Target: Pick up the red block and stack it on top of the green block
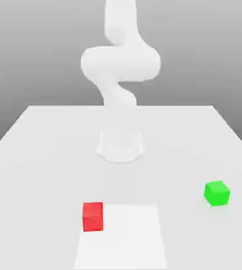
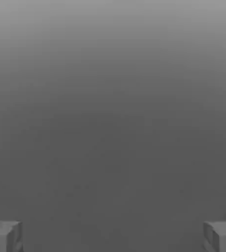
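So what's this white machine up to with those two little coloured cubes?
It is a robot arm about to stack cubes, and nothing has been picked up yet. The red block sits on the white table towards the exterior view's left; the green block sits apart from it, towards the right. The hand is open and empty, its two fingers spread wide with nothing between them.

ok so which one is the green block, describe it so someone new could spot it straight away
Start at the white table and the arm's round base. Nearer the camera, toward the exterior view's right, sits the green block, alone on bare tabletop. The only other cube, the red block, is on the left, at a paler square's edge.
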`<state>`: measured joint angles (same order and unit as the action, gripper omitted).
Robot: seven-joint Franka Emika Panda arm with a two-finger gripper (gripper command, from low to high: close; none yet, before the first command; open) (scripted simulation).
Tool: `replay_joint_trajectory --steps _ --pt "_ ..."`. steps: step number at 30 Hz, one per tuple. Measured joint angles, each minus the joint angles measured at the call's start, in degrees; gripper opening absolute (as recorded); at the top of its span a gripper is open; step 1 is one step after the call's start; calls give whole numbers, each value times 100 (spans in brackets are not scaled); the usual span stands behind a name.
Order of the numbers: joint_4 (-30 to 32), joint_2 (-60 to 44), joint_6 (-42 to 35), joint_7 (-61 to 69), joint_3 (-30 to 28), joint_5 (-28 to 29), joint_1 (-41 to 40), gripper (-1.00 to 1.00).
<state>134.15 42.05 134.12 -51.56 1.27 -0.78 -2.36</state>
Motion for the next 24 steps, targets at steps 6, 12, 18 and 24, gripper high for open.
replay_joint_trajectory --steps 6,12,18,24 --pt "580 -923 572 -1435 325 -144 -550 0" --pt "1144 -1819 1130 -2883 647 -214 -1054 0" --pt "1708 -2723 1690 -4402 910 -185 -1496 0" --pt "2274 -3636 2251 -5995 1053 -52 -1849 0"
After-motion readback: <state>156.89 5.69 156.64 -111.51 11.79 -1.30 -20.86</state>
